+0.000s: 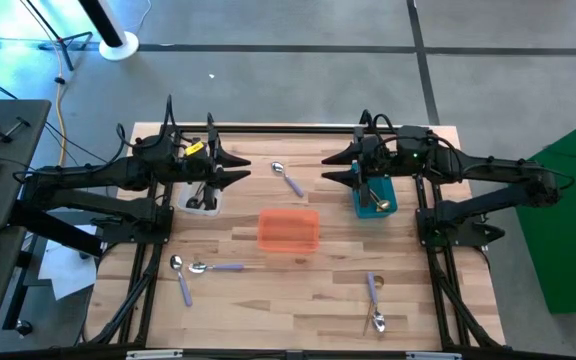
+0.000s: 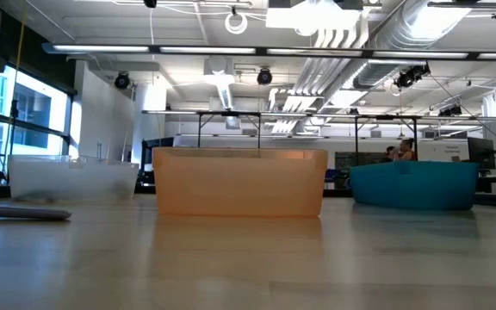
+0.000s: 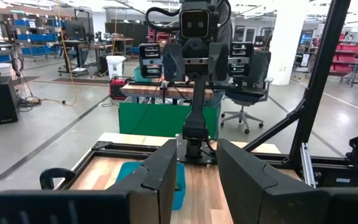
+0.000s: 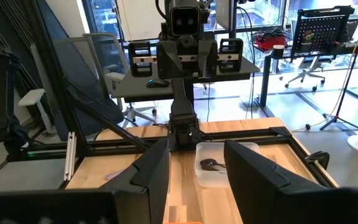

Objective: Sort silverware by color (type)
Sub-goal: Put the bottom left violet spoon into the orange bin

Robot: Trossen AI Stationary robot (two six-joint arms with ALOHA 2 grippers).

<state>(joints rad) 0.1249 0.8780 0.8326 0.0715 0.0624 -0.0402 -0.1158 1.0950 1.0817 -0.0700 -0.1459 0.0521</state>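
Five spoons left loose

Four lavender-handled spoons and a gold one lie on the counter (image 1: 268,300) around the orange bin (image 1: 288,230): one (image 1: 287,179) behind it, two (image 1: 198,270) on its clear-bin side, two (image 1: 374,300) toward the front on its teal-bin side. My left hand (image 1: 230,166) and right hand (image 1: 340,167) hover behind the orange bin, fingers apart, holding nothing. I'd take the nearest spoon by mid-handle, coming straight down.

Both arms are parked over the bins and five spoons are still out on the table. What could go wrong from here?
1. The two spoons at front left lie almost touching, so a pincer could snag both.
2. The pair at front right overlaps too.
3. The orange bin sits mid-table between the arms; a low reach toward the front spoons might bump it.
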